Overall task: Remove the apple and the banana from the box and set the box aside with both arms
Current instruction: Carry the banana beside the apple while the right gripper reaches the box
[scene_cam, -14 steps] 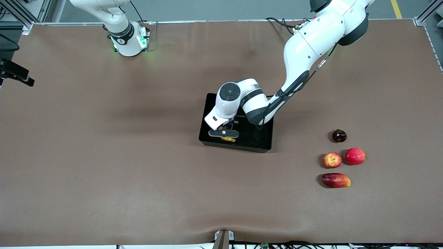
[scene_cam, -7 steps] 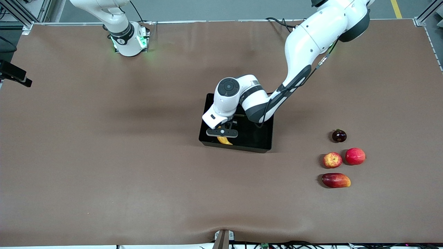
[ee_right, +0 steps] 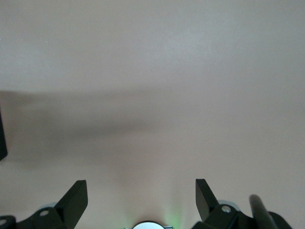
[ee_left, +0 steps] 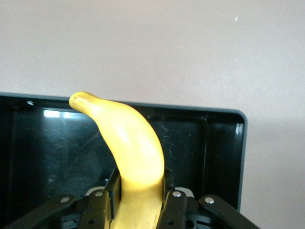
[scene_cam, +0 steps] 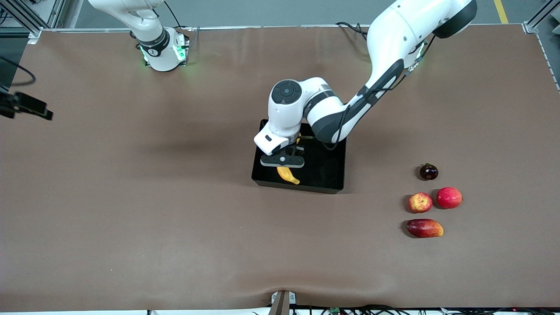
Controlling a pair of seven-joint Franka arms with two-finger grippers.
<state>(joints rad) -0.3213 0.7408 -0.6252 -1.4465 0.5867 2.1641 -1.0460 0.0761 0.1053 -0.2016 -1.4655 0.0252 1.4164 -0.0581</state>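
Observation:
The black box (scene_cam: 327, 174) sits mid-table. My left gripper (scene_cam: 282, 161) hangs over the box end toward the right arm, shut on the yellow banana (scene_cam: 288, 175). In the left wrist view the fingers (ee_left: 170, 188) press both sides of the banana (ee_left: 131, 143), whose tip points over the box's wall (ee_left: 224, 114). The red-and-yellow apple (scene_cam: 420, 202) lies on the table toward the left arm's end. My right gripper (ee_right: 140, 188) is open and empty over bare table; it shows at the edge of the front view (scene_cam: 27, 107).
Beside the apple lie a plain red fruit (scene_cam: 449, 197), a dark-red-and-yellow mango (scene_cam: 425, 228) nearer the front camera, and a small dark round fruit (scene_cam: 428, 172) farther from it. The brown table cover spreads wide around the box.
My left gripper has risen a little over the box and more of the banana now shows below it. The right gripper has shifted slightly at the view's edge.

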